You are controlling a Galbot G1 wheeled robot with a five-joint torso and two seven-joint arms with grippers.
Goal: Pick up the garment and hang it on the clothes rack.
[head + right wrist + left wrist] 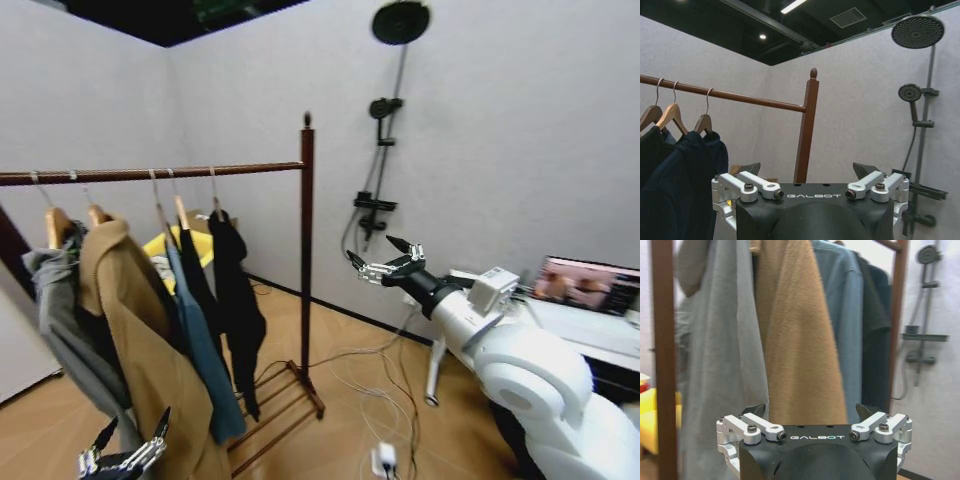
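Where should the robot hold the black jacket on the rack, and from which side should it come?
Probably at the wooden hanger's shoulder, just under the hook, not the soft cloth, which would slip and sag. The black jacket hangs last on the clothes rack, nearest the post, so its post-facing side is free. The open right gripper, raised beyond the post, looks better placed than the low left gripper.

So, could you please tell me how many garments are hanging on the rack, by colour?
Grey garment: 1
Tan coat: 1
Blue jacket: 1
Black or dark jackets: 2
Total: 5 on the clothes rack
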